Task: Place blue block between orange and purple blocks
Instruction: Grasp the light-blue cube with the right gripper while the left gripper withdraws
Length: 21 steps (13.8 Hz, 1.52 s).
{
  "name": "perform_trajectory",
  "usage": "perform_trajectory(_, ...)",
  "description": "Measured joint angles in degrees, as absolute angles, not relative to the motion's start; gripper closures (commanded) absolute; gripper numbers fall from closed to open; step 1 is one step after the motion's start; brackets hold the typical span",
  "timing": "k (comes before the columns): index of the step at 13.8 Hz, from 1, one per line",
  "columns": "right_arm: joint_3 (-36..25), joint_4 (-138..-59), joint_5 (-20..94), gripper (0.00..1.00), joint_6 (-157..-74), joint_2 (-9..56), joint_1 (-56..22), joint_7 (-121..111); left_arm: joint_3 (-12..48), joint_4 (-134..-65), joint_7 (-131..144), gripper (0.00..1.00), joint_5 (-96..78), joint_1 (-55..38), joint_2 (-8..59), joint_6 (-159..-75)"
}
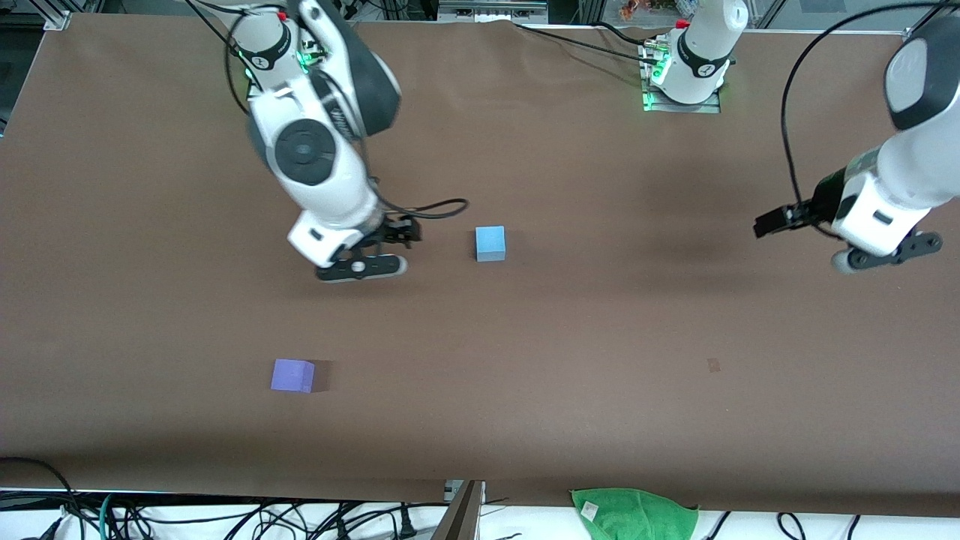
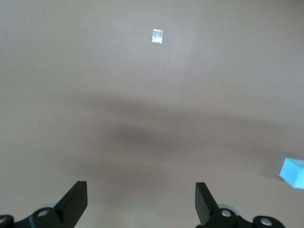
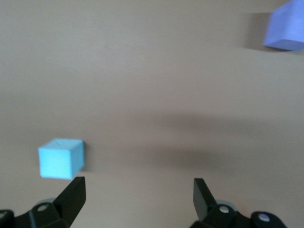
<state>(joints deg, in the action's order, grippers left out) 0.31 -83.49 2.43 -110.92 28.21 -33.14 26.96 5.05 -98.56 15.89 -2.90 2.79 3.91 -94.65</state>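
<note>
Blue block (image 1: 490,243): rests flat mid-tabletop, a cube with no long axis, edges nearly square to the table's edges.
Purple block (image 1: 292,375): closest to the front edge, toward the right arm's end.
Right gripper (image 1: 397,234): fingers spread wide, empty, high over bare tabletop beside the blue block.
Left gripper (image 1: 772,221): fingers spread, empty, over the left arm's end.
Right wrist view: shows both blocks.
Left wrist view: shows only the blue block's corner.
</note>
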Motion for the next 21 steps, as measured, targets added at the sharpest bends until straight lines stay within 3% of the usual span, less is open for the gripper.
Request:
perform_trajectory(2,0.31,-83.49,2.43,0.00,-115.71,31.19,-35.54,30.59,2.04,-102.28,13.61,0.00,-2.90,0.32,0.34,-95.51)
perform_trajectory(6,0.30,-83.45,2.43,0.00,-121.42,35.32,-39.50,33.82,0.62,-103.18,5.79,0.00,-1.23,-0.54,-2.09,-96.62)
perform_trajectory(21,0.16,-83.43,0.94,0.00,-128.16,42.89,-48.47,42.74,0.05,-100.82,4.13,0.00,1.07,0.53,-2.26,-94.23)
